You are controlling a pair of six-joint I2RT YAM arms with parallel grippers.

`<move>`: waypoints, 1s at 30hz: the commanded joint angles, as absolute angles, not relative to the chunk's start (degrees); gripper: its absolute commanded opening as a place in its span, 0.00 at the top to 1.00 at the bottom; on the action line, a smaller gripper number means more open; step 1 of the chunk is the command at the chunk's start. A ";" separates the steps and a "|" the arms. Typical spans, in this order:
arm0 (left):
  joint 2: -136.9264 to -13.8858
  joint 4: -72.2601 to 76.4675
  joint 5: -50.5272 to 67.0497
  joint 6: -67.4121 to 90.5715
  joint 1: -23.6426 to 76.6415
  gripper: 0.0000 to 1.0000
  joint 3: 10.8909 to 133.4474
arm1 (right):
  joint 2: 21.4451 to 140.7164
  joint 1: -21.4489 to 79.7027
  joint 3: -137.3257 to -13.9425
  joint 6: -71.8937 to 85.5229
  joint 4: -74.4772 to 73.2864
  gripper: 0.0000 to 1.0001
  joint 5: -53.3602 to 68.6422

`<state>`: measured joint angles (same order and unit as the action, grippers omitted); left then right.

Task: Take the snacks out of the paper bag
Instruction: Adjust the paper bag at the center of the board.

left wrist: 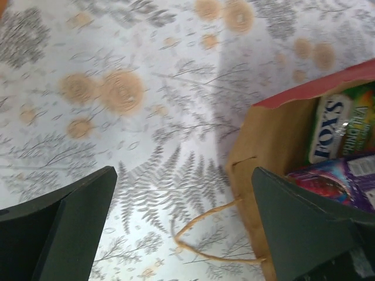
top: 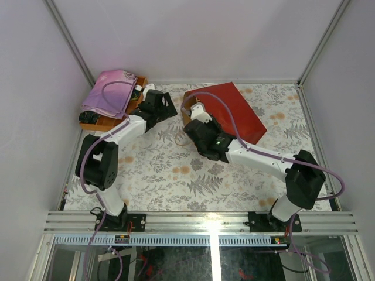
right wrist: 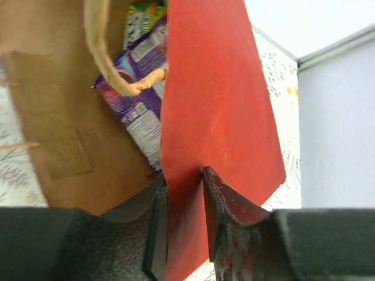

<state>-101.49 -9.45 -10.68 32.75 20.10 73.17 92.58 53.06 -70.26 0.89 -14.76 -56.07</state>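
Note:
The red paper bag lies on its side on the floral table, its mouth facing left. My right gripper is at the mouth, closing on the bag's upper red wall, one finger inside and one outside. Snacks show inside the brown interior: a purple packet and a green-yellow packet. My left gripper hangs open over the table just left of the mouth, its right finger at the bag's brown edge. From there I see the green packet, the purple one, and a cord handle.
A pink-purple folded cloth rests on an orange-brown tray at the back left, close behind the left arm. White walls with metal frame posts close in the table on three sides.

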 commanded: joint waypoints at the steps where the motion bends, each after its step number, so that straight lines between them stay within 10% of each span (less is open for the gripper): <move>1: -98.13 -5.60 -10.59 36.26 16.85 0.00 67.56 | 94.38 59.29 -69.70 3.25 -16.86 0.73 -57.69; 8: -93.92 -3.47 -8.50 39.24 12.56 0.00 60.44 | 99.28 64.84 -70.76 8.75 -21.73 0.92 -49.67; 14: -93.72 -2.01 -6.83 40.13 12.17 0.00 57.46 | 86.67 65.82 -64.69 4.97 -13.51 0.03 -30.60; 22: -94.76 -0.50 -3.59 41.11 12.13 0.00 56.49 | 60.51 64.20 -60.24 1.71 2.77 0.01 -12.18; 30: -95.61 1.05 -2.58 42.91 16.24 0.00 55.02 | 66.44 32.80 -64.69 13.82 9.99 0.01 0.22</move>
<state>-94.76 -2.87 -3.40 41.50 13.15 55.79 58.41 43.57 -63.11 7.81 4.67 -7.68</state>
